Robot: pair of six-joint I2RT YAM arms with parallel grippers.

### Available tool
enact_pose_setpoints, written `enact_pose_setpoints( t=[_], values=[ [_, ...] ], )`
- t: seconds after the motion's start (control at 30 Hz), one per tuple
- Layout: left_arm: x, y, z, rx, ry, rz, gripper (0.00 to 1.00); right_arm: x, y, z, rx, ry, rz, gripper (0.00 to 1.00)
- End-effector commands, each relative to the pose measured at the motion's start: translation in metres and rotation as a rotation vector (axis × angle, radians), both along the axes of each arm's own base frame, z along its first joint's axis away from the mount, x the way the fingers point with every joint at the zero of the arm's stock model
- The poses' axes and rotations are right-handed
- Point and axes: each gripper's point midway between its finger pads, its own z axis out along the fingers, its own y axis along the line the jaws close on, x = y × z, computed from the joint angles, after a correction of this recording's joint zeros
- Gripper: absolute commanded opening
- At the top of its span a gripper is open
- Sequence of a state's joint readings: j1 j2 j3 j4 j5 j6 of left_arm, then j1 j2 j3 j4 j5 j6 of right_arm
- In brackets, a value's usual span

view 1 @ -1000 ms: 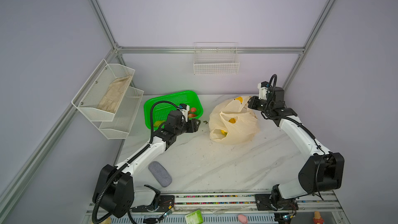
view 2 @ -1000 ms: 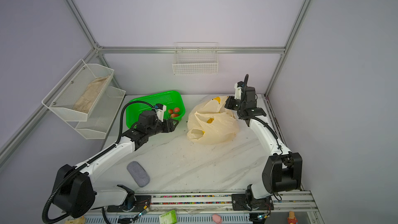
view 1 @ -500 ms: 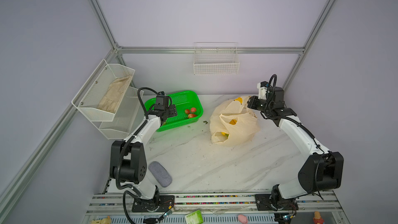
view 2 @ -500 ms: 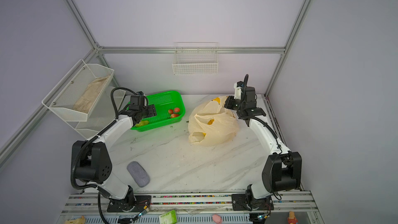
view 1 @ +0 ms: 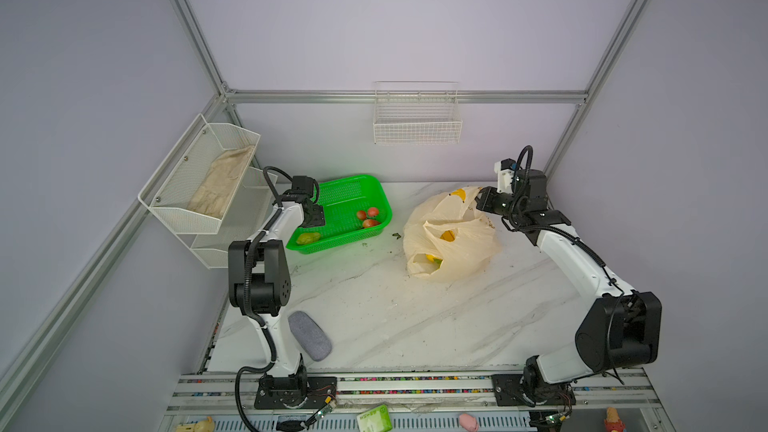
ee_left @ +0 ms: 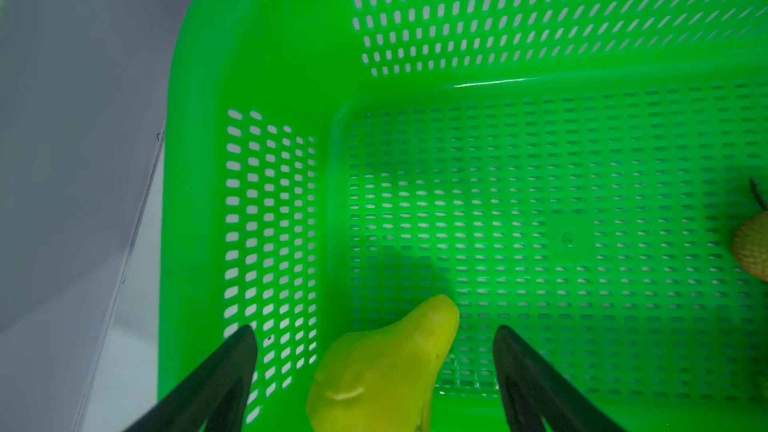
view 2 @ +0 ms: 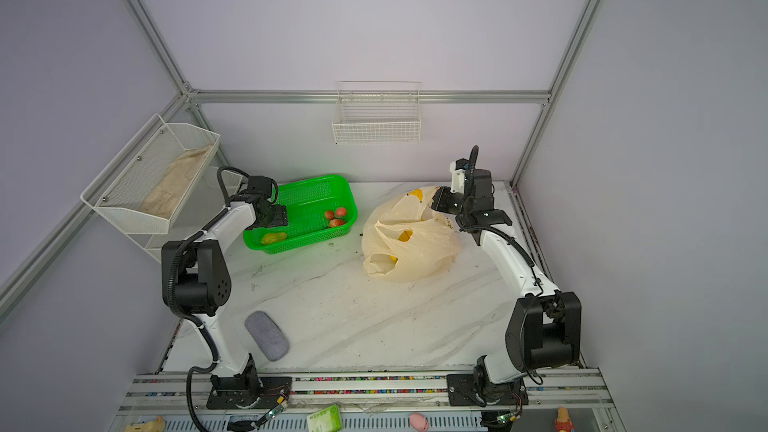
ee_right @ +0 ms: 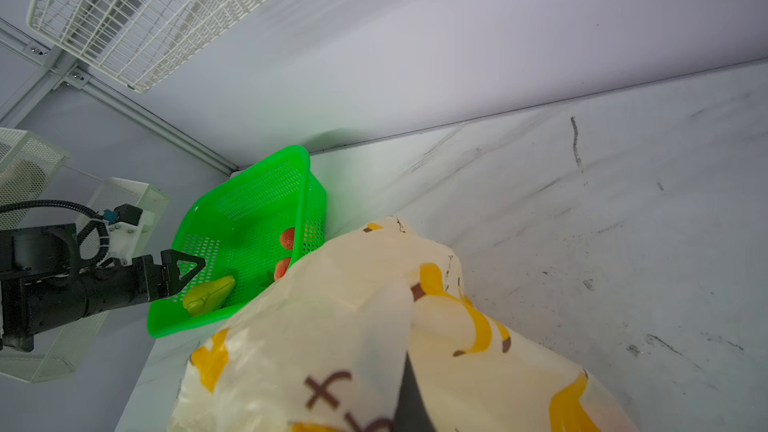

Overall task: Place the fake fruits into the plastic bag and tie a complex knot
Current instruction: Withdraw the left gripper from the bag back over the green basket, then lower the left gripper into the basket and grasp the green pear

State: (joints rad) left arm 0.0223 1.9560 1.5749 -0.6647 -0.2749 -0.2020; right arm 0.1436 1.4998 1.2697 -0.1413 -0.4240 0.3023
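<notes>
My left gripper (ee_left: 375, 328) stands open inside the left end of the green basket (ee_left: 540, 201). A yellow-green pear-shaped fake fruit (ee_left: 382, 367) lies between its fingers, untouched. In both top views the left gripper (view 1: 314, 218) (view 2: 277, 218) hangs just behind that pear (view 1: 308, 238) (view 2: 274, 237). Red fruits (view 1: 369, 217) (view 2: 336, 216) (ee_right: 286, 238) lie at the basket's right end. My right gripper (view 1: 482, 201) (view 2: 436, 201) is shut on the back edge of the plastic bag (view 1: 453, 238) (view 2: 409, 238) (ee_right: 332, 326). Yellow shows inside the bag; fruit or print, I cannot tell.
A grey oblong pad (view 1: 309, 340) lies near the left arm's base. A white mesh shelf (view 1: 199, 184) holding a cloth hangs on the left wall. A wire basket (view 1: 417, 118) is on the back wall. Small green bits (view 1: 397, 236) lie between basket and bag.
My left gripper has swung from the basket's right end to its left end, over the pear, and its jaws stand wider. The right arm and the bag have not moved.
</notes>
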Motion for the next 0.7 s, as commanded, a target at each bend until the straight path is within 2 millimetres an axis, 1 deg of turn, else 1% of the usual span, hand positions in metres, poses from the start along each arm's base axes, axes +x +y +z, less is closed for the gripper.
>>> enact_pose_setpoints(
  t=[0.0, 0.23, 0.37, 0.43, 0.5, 0.6, 0.67],
  values=[
    [0.012, -0.002, 0.020, -0.017, -0.016, -0.029, 0.89, -0.001, 0.000, 0.005, 0.012, -0.027, 0.007, 0.00],
    [0.010, -0.009, -0.007, -0.090, 0.064, -0.037, 0.90, 0.000, 0.002, 0.003, 0.015, -0.022, 0.013, 0.00],
    [0.010, -0.023, -0.016, -0.162, 0.098, -0.064, 0.90, 0.000, 0.002, 0.002, 0.017, -0.023, 0.015, 0.00],
    [0.010, -0.033, -0.018, -0.217, 0.097, -0.090, 0.89, 0.000, 0.002, 0.002, 0.018, -0.023, 0.015, 0.00],
    [0.012, -0.044, -0.013, -0.259, 0.077, -0.118, 0.88, 0.001, 0.003, 0.001, 0.019, -0.020, 0.017, 0.00],
    [0.012, -0.045, -0.003, -0.254, 0.039, -0.125, 0.88, 0.001, 0.003, 0.000, 0.019, -0.016, 0.019, 0.00],
    [0.009, -0.043, -0.003, -0.241, 0.035, -0.120, 0.89, 0.000, 0.003, 0.000, 0.019, -0.017, 0.020, 0.00]
  ],
)
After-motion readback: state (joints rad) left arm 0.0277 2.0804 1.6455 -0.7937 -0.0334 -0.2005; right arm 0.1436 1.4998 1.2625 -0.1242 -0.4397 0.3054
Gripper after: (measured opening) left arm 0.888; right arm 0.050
